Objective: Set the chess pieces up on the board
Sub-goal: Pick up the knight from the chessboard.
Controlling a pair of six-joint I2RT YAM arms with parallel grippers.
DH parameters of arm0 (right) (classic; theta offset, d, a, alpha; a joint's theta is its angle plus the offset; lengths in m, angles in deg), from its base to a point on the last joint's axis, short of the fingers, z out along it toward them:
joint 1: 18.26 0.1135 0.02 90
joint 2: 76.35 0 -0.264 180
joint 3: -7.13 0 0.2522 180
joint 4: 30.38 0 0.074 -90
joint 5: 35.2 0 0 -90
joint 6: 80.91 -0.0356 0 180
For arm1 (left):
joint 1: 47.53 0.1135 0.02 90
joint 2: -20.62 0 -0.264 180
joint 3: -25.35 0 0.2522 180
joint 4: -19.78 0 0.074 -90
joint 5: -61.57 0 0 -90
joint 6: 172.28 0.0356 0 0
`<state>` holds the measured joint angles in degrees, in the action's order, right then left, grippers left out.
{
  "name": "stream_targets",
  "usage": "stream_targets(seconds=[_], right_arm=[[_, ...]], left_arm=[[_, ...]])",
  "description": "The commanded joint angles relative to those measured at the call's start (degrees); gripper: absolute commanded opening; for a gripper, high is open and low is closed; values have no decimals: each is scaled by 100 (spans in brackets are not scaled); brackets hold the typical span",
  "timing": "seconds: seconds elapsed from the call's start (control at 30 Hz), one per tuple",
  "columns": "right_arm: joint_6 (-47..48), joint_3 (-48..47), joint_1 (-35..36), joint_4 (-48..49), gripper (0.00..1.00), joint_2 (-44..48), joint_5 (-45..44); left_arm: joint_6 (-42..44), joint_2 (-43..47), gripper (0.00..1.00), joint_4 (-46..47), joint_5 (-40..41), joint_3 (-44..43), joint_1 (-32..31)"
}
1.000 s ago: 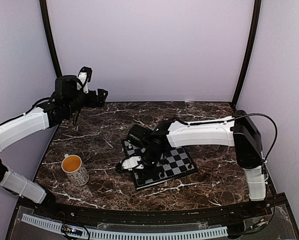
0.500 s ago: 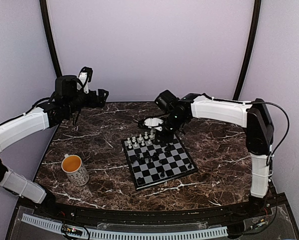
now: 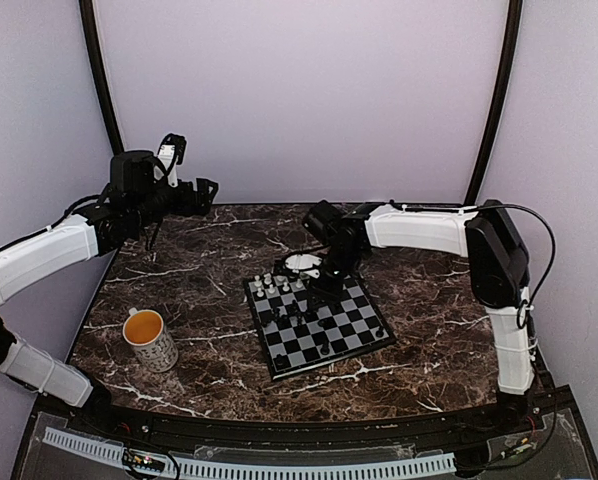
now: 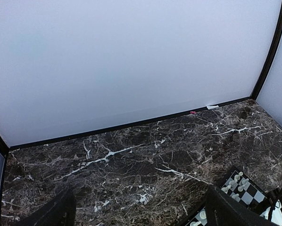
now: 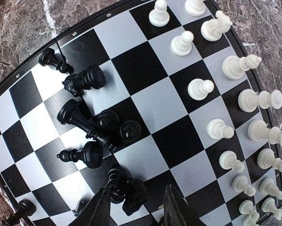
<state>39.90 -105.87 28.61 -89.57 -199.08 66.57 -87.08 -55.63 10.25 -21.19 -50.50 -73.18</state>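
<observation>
overall: bright, soft, even light in all three views, no lamp visible anywhere
top view: decently sharp; the pale wall [image 3: 299,100] goes a bit lilac, the dark tabletop [image 3: 179,290] still shows its veins fine
shadows: short and fuzzy, e.g. beside the mug [image 3: 149,340]
right wrist: crisp up close, but fisheye; the board [image 5: 153,104] lines bow and its rim curves hard
glare: small shiny spots on the black pieces [image 5: 79,115]; white pieces [image 5: 201,88] nearly melt into the pale squares
left wrist: flat washed-out wall, the frame post bends at the right edge
left gripper [image 4: 140,197]: just dark soft blobs along the bottom, zero detail
</observation>
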Motion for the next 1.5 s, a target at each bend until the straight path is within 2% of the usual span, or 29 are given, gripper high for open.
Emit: stream_targets(seconds=[0.0, 0.33, 0.57, 0.83, 1.0, 1.47], right_arm=[[-149, -227, -3, -89, 40, -147, 5], [-229, -205, -74, -157, 31, -192, -58], [-276, -122, -149, -150, 29, -138, -60], [-295, -71, -202, -203, 11, -77, 62], [-286, -108, -198, -220, 5, -5, 51], [-183, -121, -196, -316, 2, 576, -306]], left_arm=[[-4, 74, 98, 49, -65, -26, 8], [-25, 41, 97, 43, -113, -23, 9], [-29, -16, 97, -13, -104, -48, 8], [-48, -47, 97, -35, -155, -69, 10], [-56, -55, 97, -36, -197, -68, 7], [-104, -92, 97, -44, -326, -80, 7]])
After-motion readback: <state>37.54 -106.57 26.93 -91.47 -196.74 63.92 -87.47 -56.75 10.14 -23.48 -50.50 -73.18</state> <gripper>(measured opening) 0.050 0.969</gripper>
